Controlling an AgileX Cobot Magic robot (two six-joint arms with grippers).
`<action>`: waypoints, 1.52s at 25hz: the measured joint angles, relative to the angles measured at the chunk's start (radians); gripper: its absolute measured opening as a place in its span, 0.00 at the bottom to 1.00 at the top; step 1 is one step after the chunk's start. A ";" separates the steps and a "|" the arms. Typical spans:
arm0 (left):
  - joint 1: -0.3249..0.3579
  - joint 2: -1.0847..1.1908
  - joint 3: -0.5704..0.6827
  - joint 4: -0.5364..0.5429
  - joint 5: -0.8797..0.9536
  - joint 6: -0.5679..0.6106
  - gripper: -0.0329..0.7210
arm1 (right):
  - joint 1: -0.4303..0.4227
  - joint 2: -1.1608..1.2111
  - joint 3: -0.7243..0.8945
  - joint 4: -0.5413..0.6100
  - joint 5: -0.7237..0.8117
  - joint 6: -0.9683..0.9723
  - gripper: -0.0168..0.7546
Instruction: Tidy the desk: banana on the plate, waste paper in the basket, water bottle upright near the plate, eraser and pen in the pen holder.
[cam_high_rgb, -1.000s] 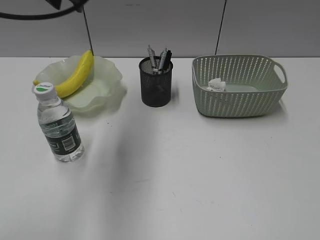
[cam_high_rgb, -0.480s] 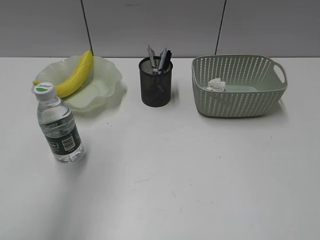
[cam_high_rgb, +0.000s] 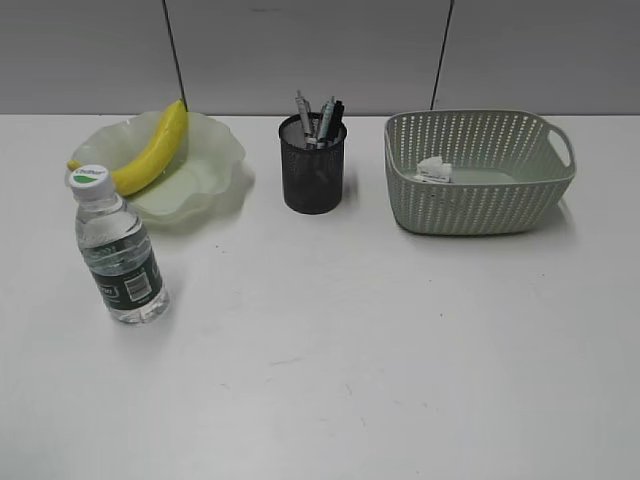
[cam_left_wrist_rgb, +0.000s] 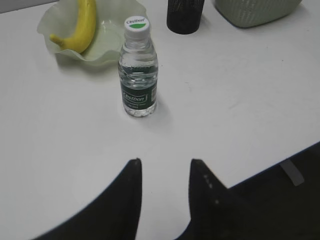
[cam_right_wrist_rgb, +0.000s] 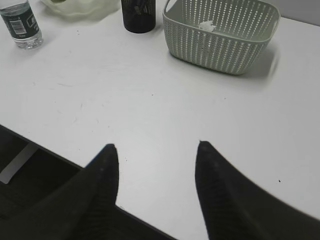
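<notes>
The banana lies in the pale green plate at the back left of the desk. In front of the plate the water bottle stands upright. Several pens stick out of the black mesh pen holder; the eraser does not show. The waste paper rests inside the green basket. Neither arm shows in the exterior view. My left gripper hangs open and empty above the desk's near edge, well short of the water bottle. My right gripper is open and empty too.
A grey wall runs behind the desk. The desk's front edge and the dark floor below it show under both grippers. The basket sits far ahead of my right gripper.
A dark part of an arm at the top left of the exterior view a second ago has left the view. The objects have not moved.
</notes>
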 joint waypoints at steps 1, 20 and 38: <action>0.000 -0.044 0.022 -0.005 0.006 0.016 0.37 | 0.000 0.000 0.000 0.000 0.000 0.000 0.54; 0.000 -0.193 0.054 -0.109 0.009 0.148 0.36 | 0.000 0.000 0.000 -0.002 0.000 0.000 0.54; 0.276 -0.193 0.054 -0.109 0.009 0.149 0.36 | -0.249 0.000 0.000 0.002 0.000 0.000 0.53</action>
